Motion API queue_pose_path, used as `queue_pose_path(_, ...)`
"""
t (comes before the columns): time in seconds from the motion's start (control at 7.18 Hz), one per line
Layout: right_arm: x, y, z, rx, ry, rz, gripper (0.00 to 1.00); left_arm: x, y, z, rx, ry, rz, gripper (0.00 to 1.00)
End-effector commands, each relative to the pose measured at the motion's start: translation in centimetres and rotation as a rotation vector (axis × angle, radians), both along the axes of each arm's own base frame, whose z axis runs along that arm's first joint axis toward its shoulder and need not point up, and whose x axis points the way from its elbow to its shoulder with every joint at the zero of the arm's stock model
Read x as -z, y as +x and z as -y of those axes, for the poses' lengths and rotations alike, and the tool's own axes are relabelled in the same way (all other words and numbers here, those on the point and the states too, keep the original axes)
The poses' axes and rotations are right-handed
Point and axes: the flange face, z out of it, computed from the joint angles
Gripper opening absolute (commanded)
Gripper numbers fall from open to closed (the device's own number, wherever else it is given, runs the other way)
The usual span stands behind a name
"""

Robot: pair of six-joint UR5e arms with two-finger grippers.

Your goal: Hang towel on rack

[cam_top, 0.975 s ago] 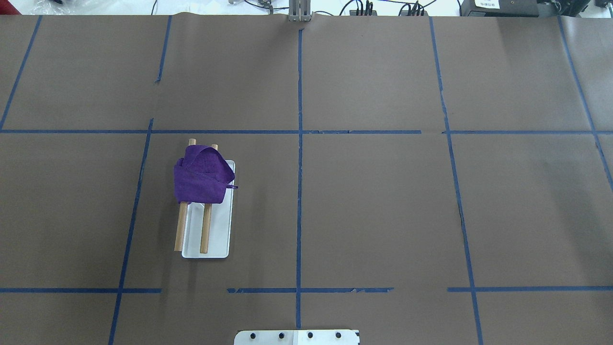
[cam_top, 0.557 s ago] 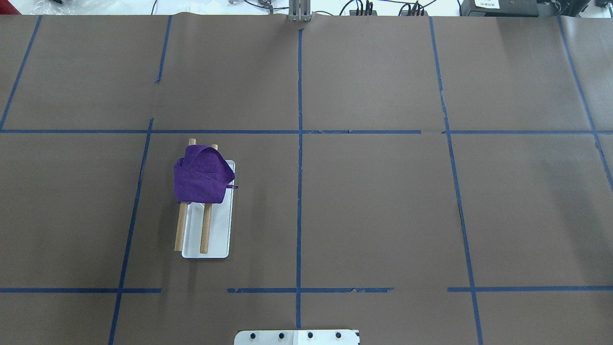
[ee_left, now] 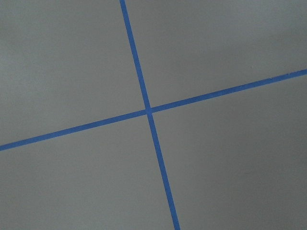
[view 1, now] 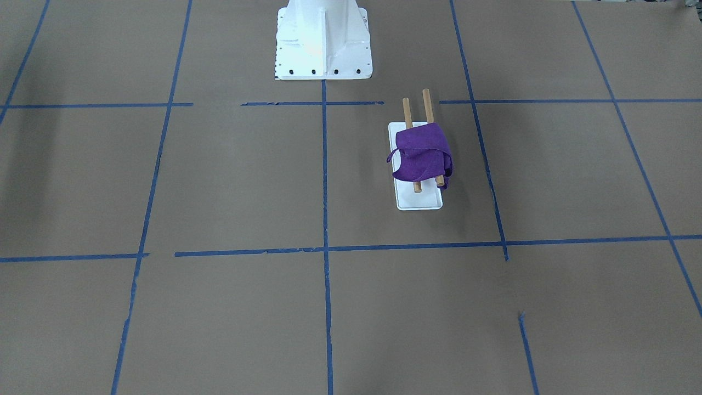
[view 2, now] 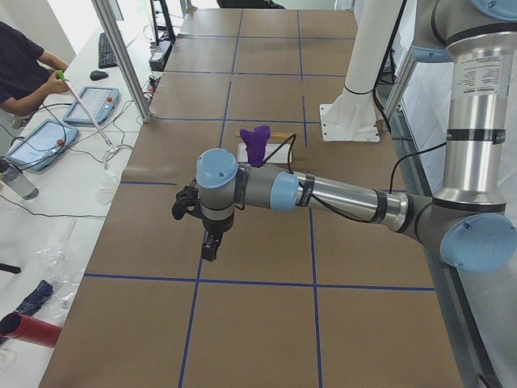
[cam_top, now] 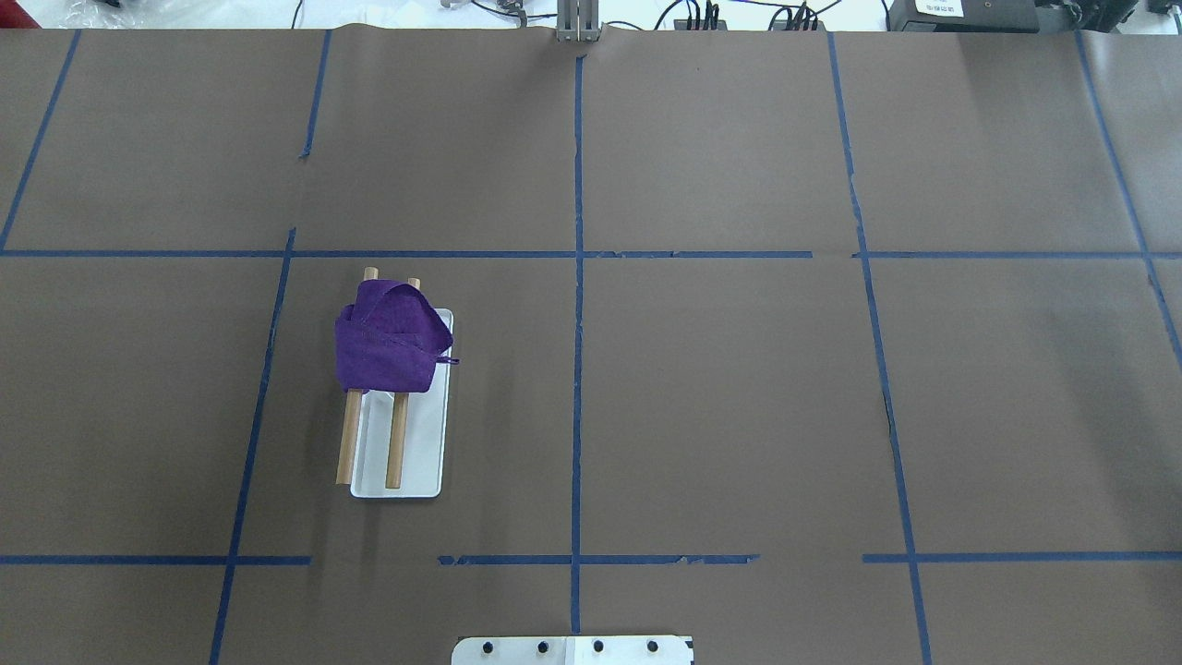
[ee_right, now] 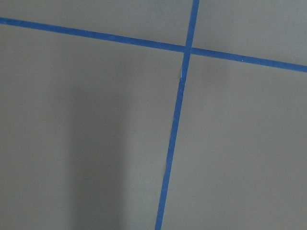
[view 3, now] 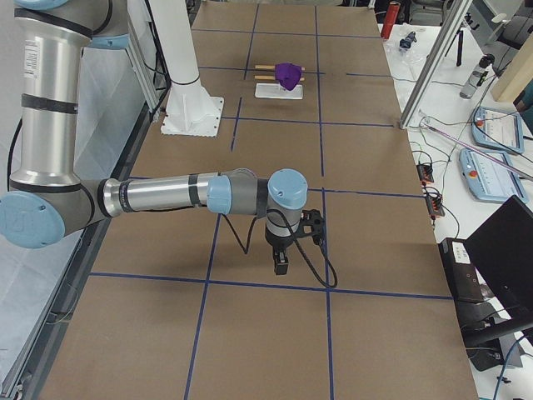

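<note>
The purple towel (cam_top: 388, 337) lies bunched over the far half of the rack's two wooden rods (cam_top: 397, 443), on the table's left half. The rack's white base (cam_top: 425, 462) sits flat under them. The towel (view 1: 422, 153) and the rack (view 1: 419, 200) also show in the front-facing view. My left gripper (view 2: 208, 250) hangs above the table near its left end, far from the rack; I cannot tell whether it is open or shut. My right gripper (view 3: 281, 267) hangs above the table's right end; I cannot tell its state either. Both wrist views show only brown table and blue tape.
The white bolted robot pedestal (view 1: 323, 38) stands at the table's near-robot edge. Blue tape lines (cam_top: 577, 369) divide the brown table cover. An operator (view 2: 24, 65) and control tablets (view 2: 36, 141) are beside the table's far edge.
</note>
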Motion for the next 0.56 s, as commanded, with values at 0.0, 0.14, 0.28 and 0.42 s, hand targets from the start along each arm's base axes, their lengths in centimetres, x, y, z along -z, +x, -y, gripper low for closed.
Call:
queue_pose_path(0.0,0.8,0.0,0.4,0.004,0.045,-0.002,1.0,-0.4,0.3,-0.2,-0.005,-0.01,-0.005,1.0)
queue_pose_path(0.14,0.7,0.0,0.4,0.003,0.064,-0.003,1.0,-1.2,0.6,-0.3,-0.012,-0.029,-0.005,1.0)
queue_pose_path(0.28,0.4,0.0,0.4,0.001,0.056,-0.002,1.0,-2.7,0.7,-1.2,-0.014,-0.062,-0.006,1.0)
queue_pose_path(0.42,0.3,0.0,0.4,0.001,0.053,-0.002,1.0,-3.2,0.9,-1.3,-0.019,-0.073,-0.007,1.0)
